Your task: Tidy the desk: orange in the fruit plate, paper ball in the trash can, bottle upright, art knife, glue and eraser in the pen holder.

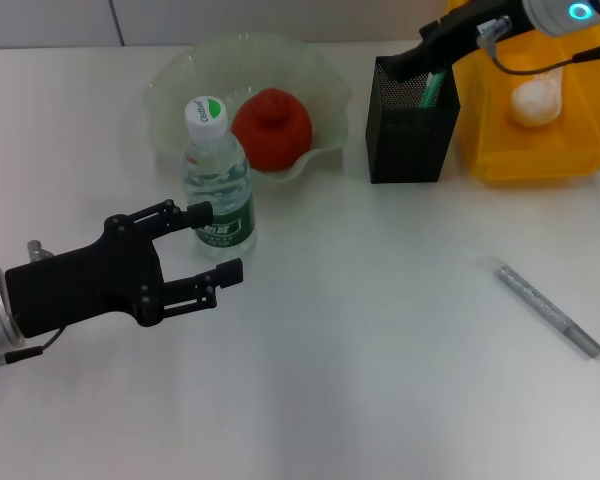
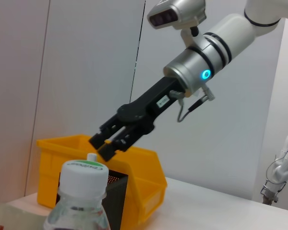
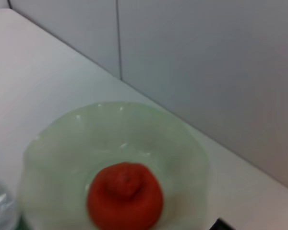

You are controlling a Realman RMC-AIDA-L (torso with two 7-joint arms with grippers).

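Observation:
The orange [image 1: 271, 128] lies in the pale-green fruit plate [image 1: 180, 80]; both also show in the right wrist view, orange [image 3: 126, 196] and plate [image 3: 62, 143]. The bottle [image 1: 218, 185] stands upright in front of the plate. My left gripper [image 1: 217, 241] is open and empty, just short of the bottle's base. My right gripper [image 1: 408, 62] hovers over the black mesh pen holder [image 1: 410, 135], where a green stick [image 1: 432, 88] leans. The paper ball [image 1: 535, 100] lies in the yellow trash can [image 1: 540, 160]. The grey art knife [image 1: 548, 308] lies on the table. The eraser is out of view.
The left wrist view shows the bottle's cap [image 2: 85, 173], the trash can [image 2: 53, 163], the pen holder [image 2: 116, 191] and my right gripper [image 2: 105, 145] above them. A wall rises behind the table.

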